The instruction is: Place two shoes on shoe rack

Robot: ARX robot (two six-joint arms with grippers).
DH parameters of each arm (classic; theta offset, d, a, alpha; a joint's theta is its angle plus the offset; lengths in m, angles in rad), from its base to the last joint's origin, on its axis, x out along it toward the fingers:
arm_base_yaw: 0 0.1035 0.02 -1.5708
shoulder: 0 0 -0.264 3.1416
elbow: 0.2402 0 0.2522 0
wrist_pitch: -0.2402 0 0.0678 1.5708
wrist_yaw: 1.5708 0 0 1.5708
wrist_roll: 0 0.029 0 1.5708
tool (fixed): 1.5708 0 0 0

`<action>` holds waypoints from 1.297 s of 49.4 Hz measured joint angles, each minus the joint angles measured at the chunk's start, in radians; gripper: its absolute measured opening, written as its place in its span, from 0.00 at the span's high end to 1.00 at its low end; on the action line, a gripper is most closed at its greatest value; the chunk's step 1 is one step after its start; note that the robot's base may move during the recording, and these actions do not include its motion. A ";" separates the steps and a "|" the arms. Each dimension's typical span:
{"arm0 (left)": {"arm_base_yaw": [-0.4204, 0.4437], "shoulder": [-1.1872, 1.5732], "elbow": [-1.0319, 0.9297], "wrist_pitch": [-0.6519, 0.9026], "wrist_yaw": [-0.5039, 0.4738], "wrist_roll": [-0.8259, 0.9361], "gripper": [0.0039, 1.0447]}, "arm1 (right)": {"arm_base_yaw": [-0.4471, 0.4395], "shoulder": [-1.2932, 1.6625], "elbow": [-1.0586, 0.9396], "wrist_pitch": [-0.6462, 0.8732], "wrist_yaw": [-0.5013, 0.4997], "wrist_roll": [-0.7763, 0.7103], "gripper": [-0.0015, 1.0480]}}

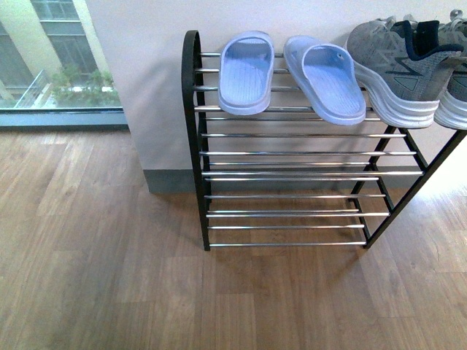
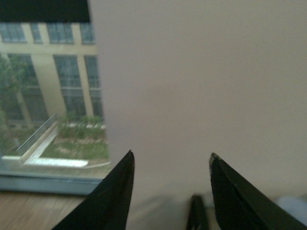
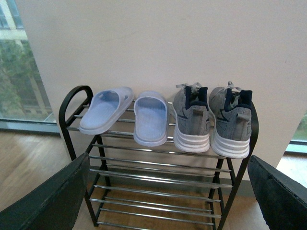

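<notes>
Sneakers side by side atop rack

Rack top tier full w/ sandals & sneakers; lower tiers free.

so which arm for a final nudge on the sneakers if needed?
Right, probably. Its open tool faces the shoe rack squarely, with both grey sneakers side by side on the top tier ahead. The left tool, only partly open, points at bare wall and window, away from them.
</notes>
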 joint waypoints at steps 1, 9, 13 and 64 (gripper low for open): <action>0.013 -0.014 -0.046 0.013 0.009 0.000 0.65 | 0.000 0.000 0.000 0.000 0.000 0.000 0.09; 0.060 -0.124 -0.271 0.077 0.078 0.000 0.87 | 0.000 0.000 0.000 0.000 0.000 0.000 0.09; 0.079 -0.184 -0.342 0.101 0.105 0.000 0.97 | 0.000 0.000 0.000 0.000 0.000 0.000 0.09; 0.352 -0.814 -0.887 -0.001 0.365 -0.002 0.99 | 0.000 0.000 0.000 0.000 0.000 0.000 0.09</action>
